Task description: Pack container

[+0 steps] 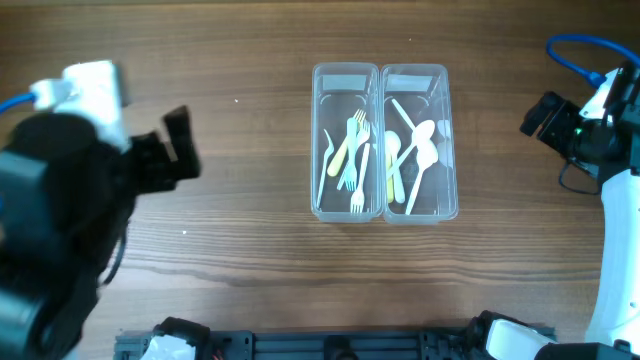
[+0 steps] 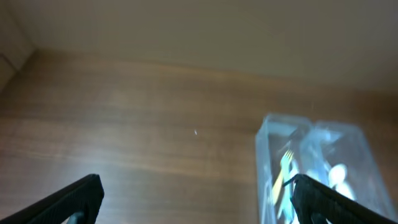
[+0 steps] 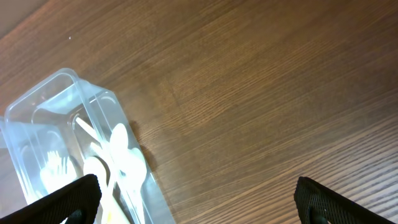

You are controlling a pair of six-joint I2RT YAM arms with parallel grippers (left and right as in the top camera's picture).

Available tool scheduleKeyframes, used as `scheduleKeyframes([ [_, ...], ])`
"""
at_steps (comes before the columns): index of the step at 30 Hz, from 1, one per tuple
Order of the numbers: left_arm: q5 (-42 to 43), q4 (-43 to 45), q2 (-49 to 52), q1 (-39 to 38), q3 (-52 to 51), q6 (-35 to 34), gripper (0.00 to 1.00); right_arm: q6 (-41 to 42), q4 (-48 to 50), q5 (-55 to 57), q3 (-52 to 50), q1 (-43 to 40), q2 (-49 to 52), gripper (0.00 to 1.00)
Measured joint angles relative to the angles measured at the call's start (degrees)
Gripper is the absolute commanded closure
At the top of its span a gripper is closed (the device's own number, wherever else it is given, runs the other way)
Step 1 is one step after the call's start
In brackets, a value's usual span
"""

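We log two clear tubs touching on the bench (image 1: 240,120): left tub (image 1: 335,95) holds forks (image 1: 352,165), right tub (image 1: 432,95) spoons (image 1: 425,145). Left end effector (image 2: 196,184) and right end effector (image 3: 197,184) spread apart.

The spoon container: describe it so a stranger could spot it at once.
At the centre of the wooden table stand two clear plastic bins, side by side. It is the right bin. It holds pale spoons, while the left bin holds forks.
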Motion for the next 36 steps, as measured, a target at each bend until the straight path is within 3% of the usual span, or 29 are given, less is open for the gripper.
scheduleKeyframes([
  [8,3.19,9.94,-12.09,6.40,-12.55,0.02,0.00,0.00,0.02,0.00,0.00,0.00,0.00,0.00],
  [15,3.61,29.18,-22.25,8.76,-34.58,0.00,0.00,0.00,0.02,0.00,0.00,0.00,0.00,0.00],
  [19,3.78,35.95,-29.33,10.62,-47.34,0.00,0.00,0.00,0.02,-0.02,0.00,0.00,0.00,0.00],
  [27,3.80,38.77,-42.80,15.19,-65.79,0.00,0.00,0.00,-0.04,-0.02,0.00,0.00,0.04,0.00],
  [36,3.82,38.75,-57.13,15.89,-79.87,0.00,0.00,0.00,-0.09,-0.15,0.00,0.00,0.04,0.00],
])
